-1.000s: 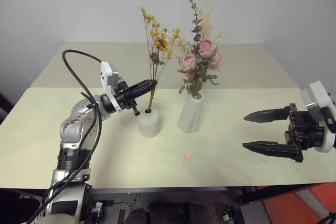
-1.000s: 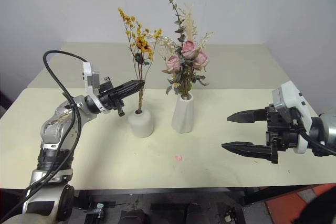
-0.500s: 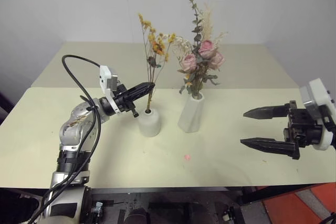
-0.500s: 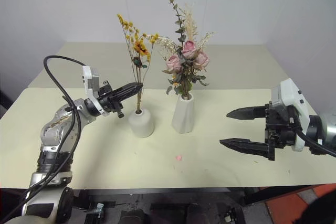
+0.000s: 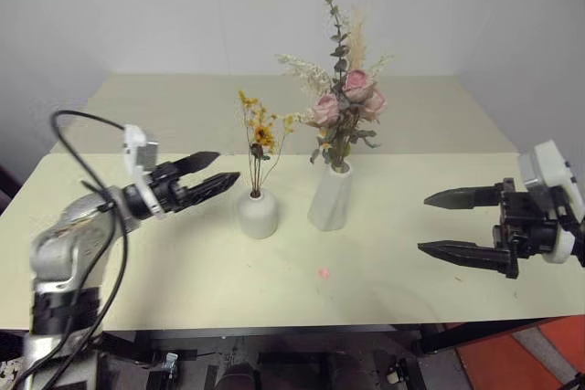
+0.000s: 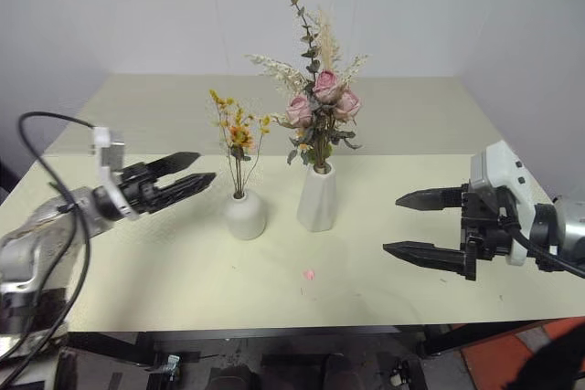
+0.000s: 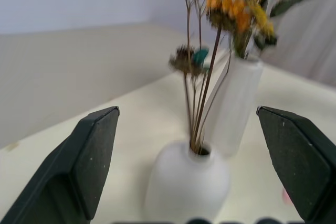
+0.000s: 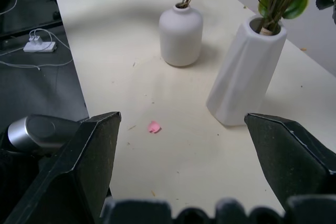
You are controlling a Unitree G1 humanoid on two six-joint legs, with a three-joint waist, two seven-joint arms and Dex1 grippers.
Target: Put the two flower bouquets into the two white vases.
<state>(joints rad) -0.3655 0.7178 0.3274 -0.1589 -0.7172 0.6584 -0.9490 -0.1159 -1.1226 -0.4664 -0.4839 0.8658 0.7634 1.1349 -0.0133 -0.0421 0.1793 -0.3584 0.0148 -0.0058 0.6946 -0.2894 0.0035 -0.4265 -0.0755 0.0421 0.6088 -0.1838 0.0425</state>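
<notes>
Item 1, left gripper (image 5: 212,171): jaws spread wide, holding nothing. I read it level, pointing toward the short vase, with a clear gap between its fingertips and the stems.

Item 2, yellow sprig (image 5: 259,134): stems seated in the top hole of the short vase (image 5: 259,215), just ahead of my left fingertips and slightly beyond them. It stands upright on its own, free of the fingers.

Item 3, rose bunch (image 5: 344,107): stems down in the tall vase (image 5: 331,196), which sits just past the short vase as seen from my left gripper, and well across the table (image 5: 137,262) from the right one.

Item 4, right gripper (image 5: 453,224): jaws wide apart, empty, hovering above the table, well short of the tall vase.

Item 5, pink petal (image 5: 324,273): loose on the table, between the right gripper and the short vase, nearer the vases.

Status: both bouquets stand in both vases; I judge the placing done and the release of the sprig the step in hand.

Next: draw the left arm clear without brushing the stems, and check that neither vase tips.
</notes>
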